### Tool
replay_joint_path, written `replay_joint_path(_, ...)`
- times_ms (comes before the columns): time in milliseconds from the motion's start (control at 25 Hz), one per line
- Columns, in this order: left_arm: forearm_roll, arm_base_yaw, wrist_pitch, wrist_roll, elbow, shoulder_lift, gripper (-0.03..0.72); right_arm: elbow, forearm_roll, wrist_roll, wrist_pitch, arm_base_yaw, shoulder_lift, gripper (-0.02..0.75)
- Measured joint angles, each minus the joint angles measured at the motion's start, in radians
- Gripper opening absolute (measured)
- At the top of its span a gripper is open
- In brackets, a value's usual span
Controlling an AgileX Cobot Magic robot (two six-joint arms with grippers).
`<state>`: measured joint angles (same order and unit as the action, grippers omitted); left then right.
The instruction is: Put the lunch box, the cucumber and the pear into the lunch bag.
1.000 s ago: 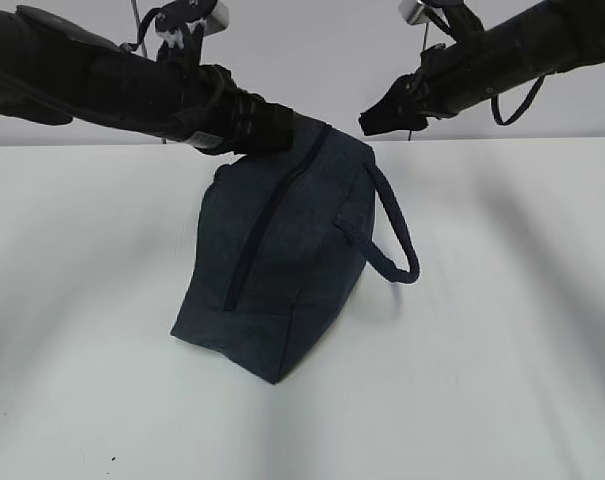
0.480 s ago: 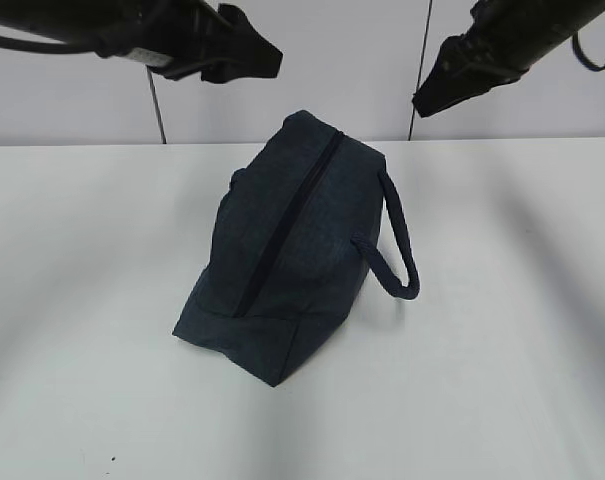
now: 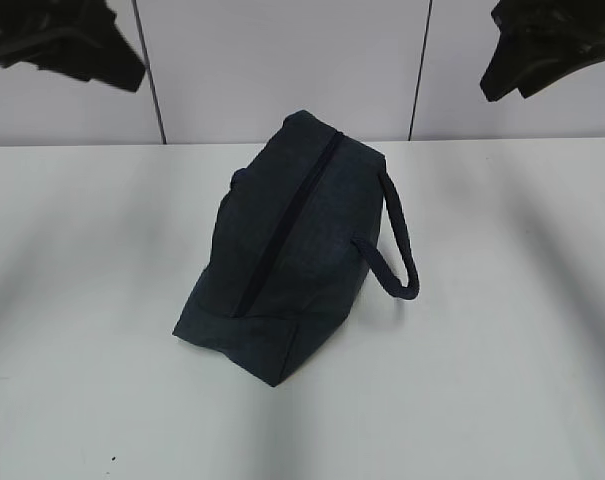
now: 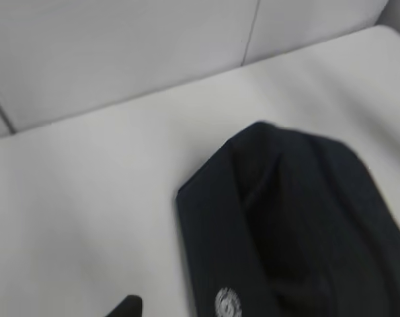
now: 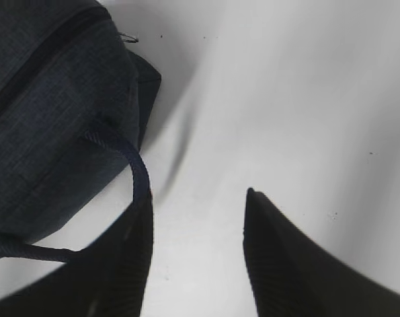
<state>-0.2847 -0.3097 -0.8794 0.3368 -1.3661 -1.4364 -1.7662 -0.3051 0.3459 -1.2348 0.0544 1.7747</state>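
Lunch bag (image 3: 297, 250) stands mid-table (image 3: 502, 380) with its zipper (image 3: 287, 215) closed; lunch box, cucumber and pear are nowhere visible, so presumably packing is done. The right gripper (image 5: 196, 205) hangs open and empty, while the left gripper's (image 3: 67, 45) jaws cannot be judged.

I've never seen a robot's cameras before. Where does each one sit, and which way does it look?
Exterior view: in front, looking down at a slant on the lunch bag; both tools, left and right, hang at the top corners.
Left wrist view: on the left arm, blurred, above the bag's end.
Right wrist view: on the right arm, looking down past its open tool.
All three share the bag.
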Motion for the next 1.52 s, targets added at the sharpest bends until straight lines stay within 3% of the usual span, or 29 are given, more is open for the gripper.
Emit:
replay_joint_path(280, 0.219, 0.011, -0.226, -0.167, 0.000, 0.064, 0.380, 0.000, -0.006, -0.074, -0.006, 0.000, -0.031, 0.347)
replay_joint_path(920, 0.355, 0.013, -0.378, -0.278, 0.017, 0.390, 0.380, 0.002, 0.015, -0.142, -0.025, 0.000, -0.464, 0.314)
replay_joint_path(1160, 0.351, 0.013, -0.385, -0.306, 0.165, 0.608, 0.380, 0.055, 0.015, -0.167, -0.028, 0.000, -0.678, 0.314)
replay_joint_path(1520, 0.315, 0.013, -0.394, -0.337, 0.437, 1.066, 0.380, 0.425, 0.015, -0.169, -0.036, 0.000, -1.056, 0.412)
